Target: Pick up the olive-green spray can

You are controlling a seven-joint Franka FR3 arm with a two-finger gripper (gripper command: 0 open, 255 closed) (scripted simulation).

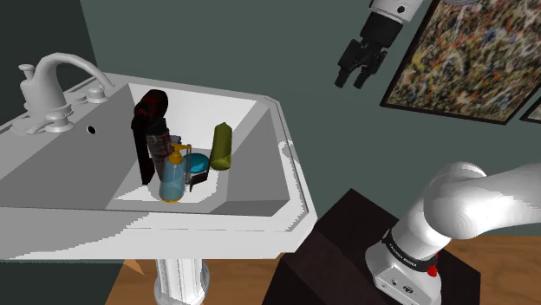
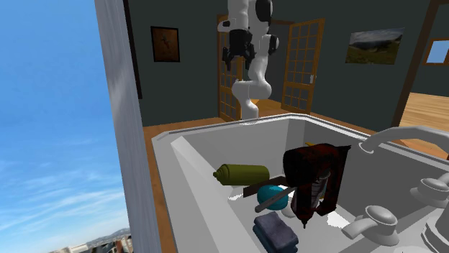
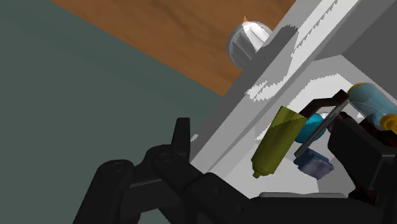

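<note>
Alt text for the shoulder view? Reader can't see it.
An olive-green spray can sits in a white sink, near the wall on the view's right, beside a blue pump bottle. The robot's black claw hangs open high up on the right, holding nothing, far from the can.

We see a matt olive spray can, a smooth white sink, a matt grey-white faucet and a wood-grained floor.
</note>
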